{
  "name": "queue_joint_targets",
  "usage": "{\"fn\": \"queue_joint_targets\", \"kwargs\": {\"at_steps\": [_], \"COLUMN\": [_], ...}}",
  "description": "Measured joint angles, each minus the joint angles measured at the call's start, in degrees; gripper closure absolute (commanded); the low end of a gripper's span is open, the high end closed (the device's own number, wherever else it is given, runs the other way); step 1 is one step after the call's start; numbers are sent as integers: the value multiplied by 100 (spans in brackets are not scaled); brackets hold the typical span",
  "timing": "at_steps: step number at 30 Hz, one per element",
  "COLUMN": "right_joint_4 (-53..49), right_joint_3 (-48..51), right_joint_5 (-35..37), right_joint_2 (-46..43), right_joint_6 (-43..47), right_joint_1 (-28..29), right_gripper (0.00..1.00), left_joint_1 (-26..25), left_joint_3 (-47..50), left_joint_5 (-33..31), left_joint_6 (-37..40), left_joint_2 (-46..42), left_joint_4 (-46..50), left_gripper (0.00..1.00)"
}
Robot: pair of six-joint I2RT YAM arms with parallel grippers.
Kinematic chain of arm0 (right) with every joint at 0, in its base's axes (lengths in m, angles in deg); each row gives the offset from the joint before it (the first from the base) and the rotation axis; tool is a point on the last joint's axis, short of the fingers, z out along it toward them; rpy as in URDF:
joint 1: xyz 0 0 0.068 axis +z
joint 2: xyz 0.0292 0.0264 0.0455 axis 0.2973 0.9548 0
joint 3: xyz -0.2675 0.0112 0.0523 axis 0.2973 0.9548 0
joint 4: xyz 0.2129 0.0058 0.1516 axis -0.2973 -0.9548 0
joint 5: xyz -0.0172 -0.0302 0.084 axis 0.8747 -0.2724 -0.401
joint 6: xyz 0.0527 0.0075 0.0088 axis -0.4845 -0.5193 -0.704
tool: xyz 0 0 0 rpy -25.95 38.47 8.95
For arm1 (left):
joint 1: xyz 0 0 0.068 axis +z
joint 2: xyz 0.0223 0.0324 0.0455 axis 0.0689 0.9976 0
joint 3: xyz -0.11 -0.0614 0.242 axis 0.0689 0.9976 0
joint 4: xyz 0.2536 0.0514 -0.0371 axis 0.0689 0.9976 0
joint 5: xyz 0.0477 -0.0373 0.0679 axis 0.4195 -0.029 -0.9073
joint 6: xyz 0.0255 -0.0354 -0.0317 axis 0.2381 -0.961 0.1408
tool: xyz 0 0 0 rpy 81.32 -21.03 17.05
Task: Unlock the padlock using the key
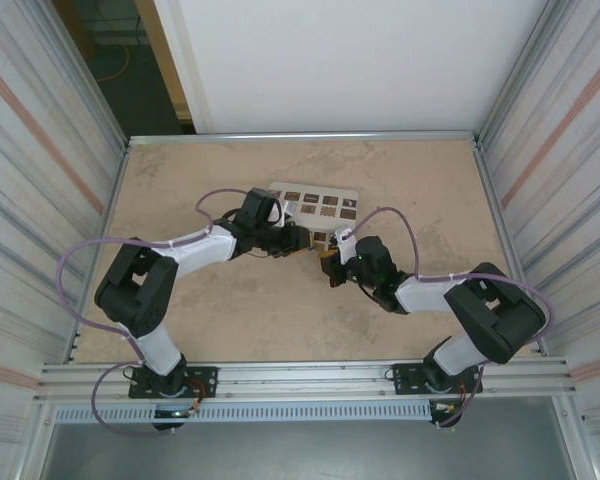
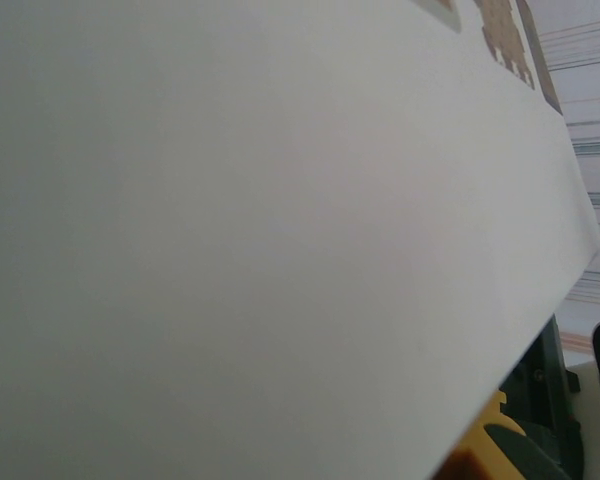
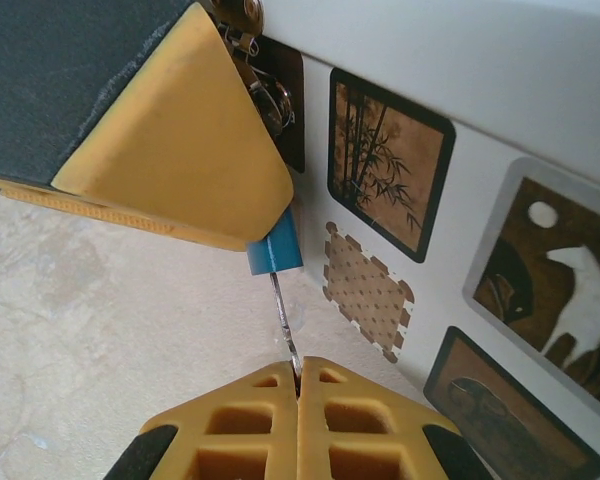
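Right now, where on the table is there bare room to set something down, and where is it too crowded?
Bare table lies between the two arms toward the near rail, and along the far edge behind the white box. Crowded: the middle, where the left gripper and right gripper meet at the padlock and key beside the box.

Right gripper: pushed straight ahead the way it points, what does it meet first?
The right gripper would probably meet the blue padlock first, at the end of the key it pinches.

Soft, even light, barely a shadow on the tabletop [image 1: 180, 190]. Up close the box [image 2: 230, 250] is a pale blur; the right wrist view is sharp.
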State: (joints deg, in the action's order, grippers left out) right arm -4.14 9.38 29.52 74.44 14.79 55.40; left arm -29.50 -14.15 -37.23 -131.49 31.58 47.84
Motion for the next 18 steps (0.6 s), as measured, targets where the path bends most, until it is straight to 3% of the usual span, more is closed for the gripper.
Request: {"fn": "queue_joint_targets", "kwargs": {"at_steps": [18], "right_joint_4": [11], "right_joint_3": [-44], "right_joint_5": [-2], "right_joint_2": [66], "right_joint_6": [-105], "right_joint_1": [-37], "right_gripper": [100], "left_joint_1": [0], "left_joint_3": [0], "left_joint_5": [-15], "left_joint_6": [-2], "left_joint_2": [0], "left_joint_4": [-59], "left_gripper": [80]}}
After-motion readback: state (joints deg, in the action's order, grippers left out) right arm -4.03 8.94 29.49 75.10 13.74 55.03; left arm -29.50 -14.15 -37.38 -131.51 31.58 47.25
